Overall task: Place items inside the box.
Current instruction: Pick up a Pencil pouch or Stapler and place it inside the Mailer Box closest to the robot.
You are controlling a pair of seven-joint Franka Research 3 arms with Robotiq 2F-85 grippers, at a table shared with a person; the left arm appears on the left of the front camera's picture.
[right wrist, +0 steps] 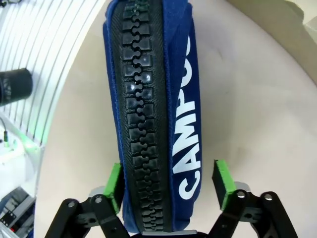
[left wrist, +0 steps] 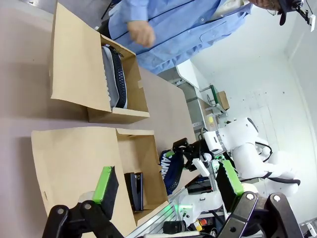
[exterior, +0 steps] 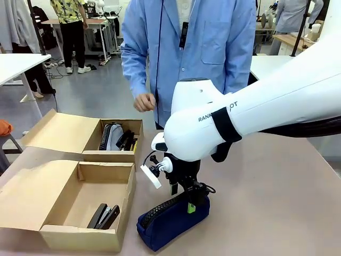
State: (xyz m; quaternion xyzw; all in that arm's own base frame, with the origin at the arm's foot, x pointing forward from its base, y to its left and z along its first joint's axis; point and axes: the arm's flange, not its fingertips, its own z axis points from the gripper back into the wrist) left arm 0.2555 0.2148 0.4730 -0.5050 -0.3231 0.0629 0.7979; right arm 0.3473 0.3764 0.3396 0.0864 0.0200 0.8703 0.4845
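Observation:
The navy blue zip pencil pouch point(exterior: 171, 217) lies on the table just right of the near cardboard box point(exterior: 85, 236). My right gripper point(exterior: 189, 207) comes down over its far end. In the right wrist view the pouch point(right wrist: 153, 99), with its black zip and white lettering, runs between the green pads point(right wrist: 223, 179); the right gripper point(right wrist: 168, 183) is open, one pad touching the fabric and the other a little apart. A black stapler point(exterior: 104, 216) lies in the near box. My left gripper point(left wrist: 167, 181) hangs open and empty, held up high, pointing toward the boxes.
A second open box point(exterior: 112, 156) behind the near one holds a grey-black pouch point(exterior: 111, 137) and dark small things. A person in a blue coat stands at the far side, one hand point(exterior: 144, 101) held above the table. Bare table lies to the right of the pouch.

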